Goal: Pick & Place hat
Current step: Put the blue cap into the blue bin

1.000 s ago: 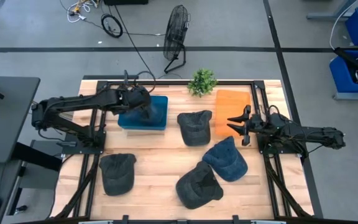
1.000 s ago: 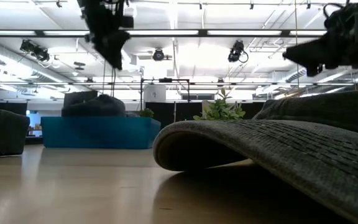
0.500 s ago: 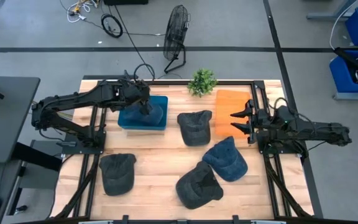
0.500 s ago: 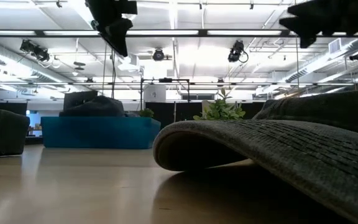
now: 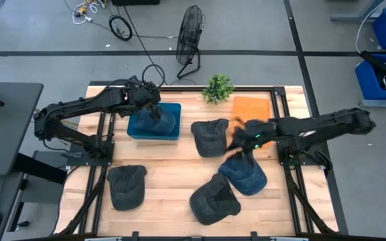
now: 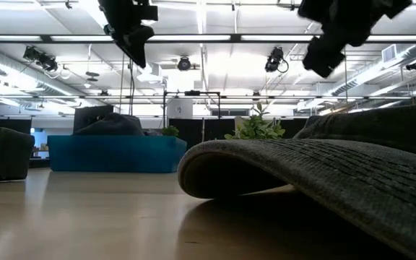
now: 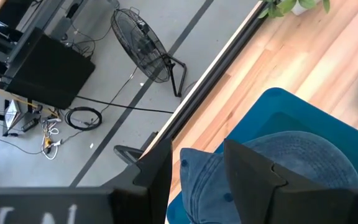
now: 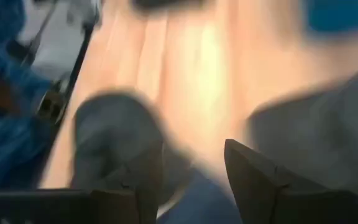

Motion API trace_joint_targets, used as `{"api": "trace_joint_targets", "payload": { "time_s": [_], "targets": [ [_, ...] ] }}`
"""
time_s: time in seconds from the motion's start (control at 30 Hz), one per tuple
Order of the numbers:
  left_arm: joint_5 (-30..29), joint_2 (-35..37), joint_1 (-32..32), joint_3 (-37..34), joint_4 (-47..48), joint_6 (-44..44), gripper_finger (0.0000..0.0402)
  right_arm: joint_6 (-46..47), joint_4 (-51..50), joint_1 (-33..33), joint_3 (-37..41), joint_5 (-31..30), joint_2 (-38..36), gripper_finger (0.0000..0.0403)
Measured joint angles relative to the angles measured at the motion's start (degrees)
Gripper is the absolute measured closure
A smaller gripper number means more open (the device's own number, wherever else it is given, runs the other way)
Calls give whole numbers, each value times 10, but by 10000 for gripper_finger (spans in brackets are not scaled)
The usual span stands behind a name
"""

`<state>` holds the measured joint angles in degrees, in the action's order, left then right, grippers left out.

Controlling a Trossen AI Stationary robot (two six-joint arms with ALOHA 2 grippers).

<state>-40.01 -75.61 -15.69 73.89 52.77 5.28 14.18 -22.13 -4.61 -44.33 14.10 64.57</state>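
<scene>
A blue hat point(image 5: 161, 123) lies inside the blue bin point(image 5: 137, 128) at the table's far left, and also shows in the left wrist view point(image 7: 291, 162). My left gripper point(image 5: 153, 107) hangs open above it, clear of the hat point(image 6: 134, 50). On the wood lie a dark grey hat point(image 5: 210, 137), a blue hat point(image 5: 243, 174) and two more dark hats point(image 5: 214, 199) point(image 5: 126, 186). My right gripper point(image 5: 236, 137) is open in the air between the grey hat and the blue hat, high over the table point(image 6: 323, 54).
An orange tray point(image 5: 251, 110) sits at the far right and a small plant point(image 5: 218, 87) at the far edge. A fan point(image 5: 191, 30) stands on the floor beyond. In the low view a hat brim point(image 6: 323, 173) fills the foreground. Bare wood shows in the table's middle.
My right arm has swung fast from the table's right edge toward its middle and now stands over the hats, still open. My left gripper has risen a little above the bin and shifted toward the far edge. The hat in the bin has stayed put.
</scene>
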Motion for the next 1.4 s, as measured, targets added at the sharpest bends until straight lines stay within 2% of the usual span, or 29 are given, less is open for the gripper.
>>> {"api": "trace_joint_targets", "payload": {
  "time_s": [0.2,0.3,0.47,0.67,0.73,0.9,1.1,1.27,1.4],
  "targets": [
    [0,0,0,0,0,0,255,181,-146,-62,-67,97,121,238],
    [0,-1,0,0,-1,0,255,222,-168,-91,-70,113,158,238],
    [0,-1,0,0,-2,0,255,196,-192,-112,-70,47,209,238],
    [0,-1,0,0,-2,0,255,159,-190,-112,-70,-39,229,238],
    [0,-1,0,0,-2,0,255,154,-190,-112,-70,-54,230,238],
    [2,-1,0,0,-2,1,255,138,-189,-113,-81,-47,228,238],
    [2,-1,0,0,-2,3,255,64,-185,-112,-111,-136,227,238],
    [3,-1,0,0,-2,5,255,71,-220,-108,-111,-140,243,238],
    [3,-1,0,0,-2,5,255,78,-211,-108,-111,-109,270,238]
  ]
}}
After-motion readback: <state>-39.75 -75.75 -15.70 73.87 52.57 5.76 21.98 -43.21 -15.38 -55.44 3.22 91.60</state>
